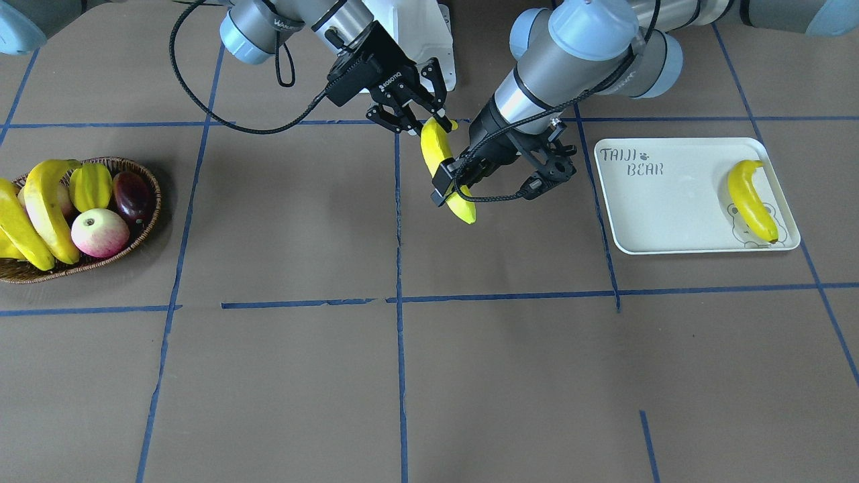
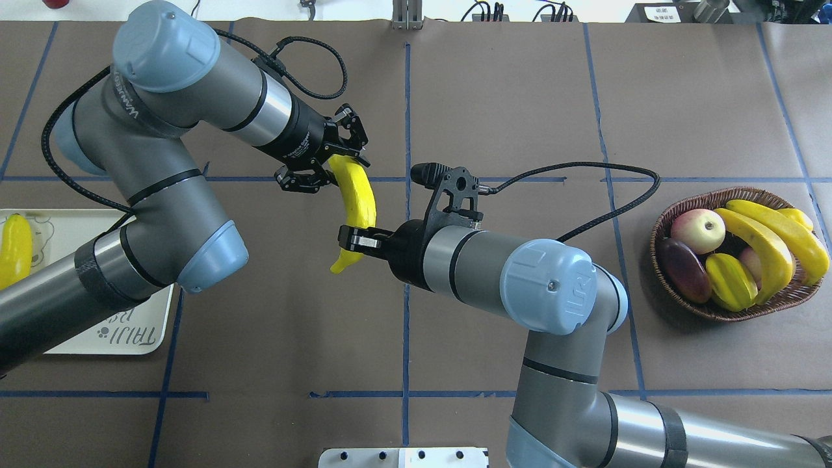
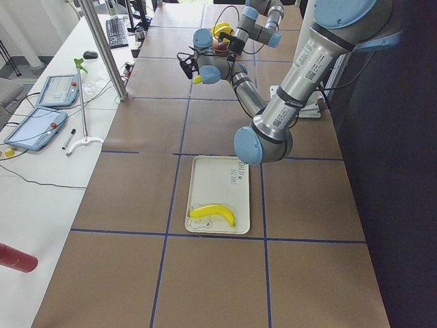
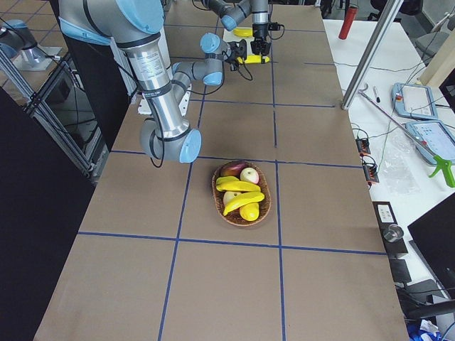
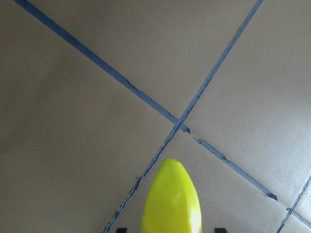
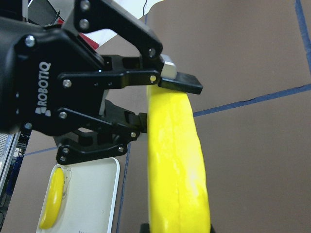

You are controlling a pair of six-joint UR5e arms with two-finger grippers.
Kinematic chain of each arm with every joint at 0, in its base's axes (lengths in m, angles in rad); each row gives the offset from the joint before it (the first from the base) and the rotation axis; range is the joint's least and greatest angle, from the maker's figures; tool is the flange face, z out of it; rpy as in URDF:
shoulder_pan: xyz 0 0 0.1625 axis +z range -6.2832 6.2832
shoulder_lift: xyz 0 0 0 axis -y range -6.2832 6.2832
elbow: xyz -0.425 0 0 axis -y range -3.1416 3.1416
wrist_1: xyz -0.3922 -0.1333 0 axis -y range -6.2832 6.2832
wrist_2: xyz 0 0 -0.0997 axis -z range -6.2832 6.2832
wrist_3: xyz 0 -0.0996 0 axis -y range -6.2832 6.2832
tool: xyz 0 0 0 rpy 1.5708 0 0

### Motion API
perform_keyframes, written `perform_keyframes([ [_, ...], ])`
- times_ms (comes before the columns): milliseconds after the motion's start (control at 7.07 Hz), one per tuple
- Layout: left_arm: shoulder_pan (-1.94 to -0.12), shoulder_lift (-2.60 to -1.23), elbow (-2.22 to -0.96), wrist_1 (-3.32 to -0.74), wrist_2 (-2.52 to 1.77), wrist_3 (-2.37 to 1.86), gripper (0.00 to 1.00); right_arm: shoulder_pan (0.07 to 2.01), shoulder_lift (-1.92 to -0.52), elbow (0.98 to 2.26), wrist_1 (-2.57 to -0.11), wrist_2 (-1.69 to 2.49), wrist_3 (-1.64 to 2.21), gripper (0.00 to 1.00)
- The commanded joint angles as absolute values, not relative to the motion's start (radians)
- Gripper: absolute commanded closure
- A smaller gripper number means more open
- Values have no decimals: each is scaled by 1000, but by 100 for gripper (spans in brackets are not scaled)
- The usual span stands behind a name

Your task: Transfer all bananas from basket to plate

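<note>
A: Widest first: what does the tabletop [image 1: 302, 376] carry?

B: The basket [image 1: 155, 213] at the robot's right end and the plate [image 1: 671, 218] at its left end, well apart. At least 2 bananas [image 1: 47, 208] lie in the basket with an apple [image 1: 99, 231] and other fruit. 1 banana on the plate [image 1: 751, 201] lies at the end farthest from the basket. I judge the job well under half done.

A: And the held banana [image 1: 433, 151]?

B: It hangs in the air over the middle of the tabletop, between basket and plate. The right hand [image 2: 350, 239] is pinching the part nearer the robot. Its wrist view shows the peel filling the gap between its tips. The left hand [image 6: 160, 104] has its fingers around the far end. The left wrist view shows a sliver of tabletop between each of the fingertips [image 5: 121, 230] and the peel. So I read that hand as spread, not yet squeezing.

A: A hand-over, then. How should it go?

B: As I judge it, the left hand should press together fully first, and only then should the right hand let go. The left grip sits near 1 end of a smooth, curved fruit, so the free end may swing down on release. A firm squeeze and a slow, level carry should help. The right hand should open wide and back straight out toward the basket, without dragging the peel. The fruit should then go on the bare part of the plate, beside the one there and not on top of it.
</note>
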State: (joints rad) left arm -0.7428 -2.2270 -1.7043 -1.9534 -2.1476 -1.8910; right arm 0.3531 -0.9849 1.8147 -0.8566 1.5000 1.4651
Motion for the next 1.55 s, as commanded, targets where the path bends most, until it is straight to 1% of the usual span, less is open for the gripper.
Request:
perform_keyframes([
  [0,-744,-2224,-1706,-1960,-2148,-1884,88,353,-983,1815,-857,1500,1465,87],
  [141,-744,-2223,-1709,-1960,-2149,-1882,96,353,-983,1815,-857,1500,1466,54],
  [283,-744,-2221,-1709,-1960,-2148,-1878,98,353,-983,1815,-859,1500,1473,1],
  [565,-753,-2214,-1709,-1957,-2149,-1856,100,362,-977,1816,-873,1509,1473,0],
  [707,-761,-2185,-1716,-1954,-2149,-1835,100,373,-976,1824,-931,1516,1474,0],
  [848,-784,-2131,-1727,-1950,-2154,-1800,100,406,-967,1825,-1012,1561,1474,0],
  [1131,-834,-2027,-1730,-1944,-2151,-1690,100,515,-934,1829,-1257,1731,1456,0],
  [1414,-874,-1881,-1752,-1944,-2140,-1497,100,595,-939,1829,-1450,1831,1323,0],
])
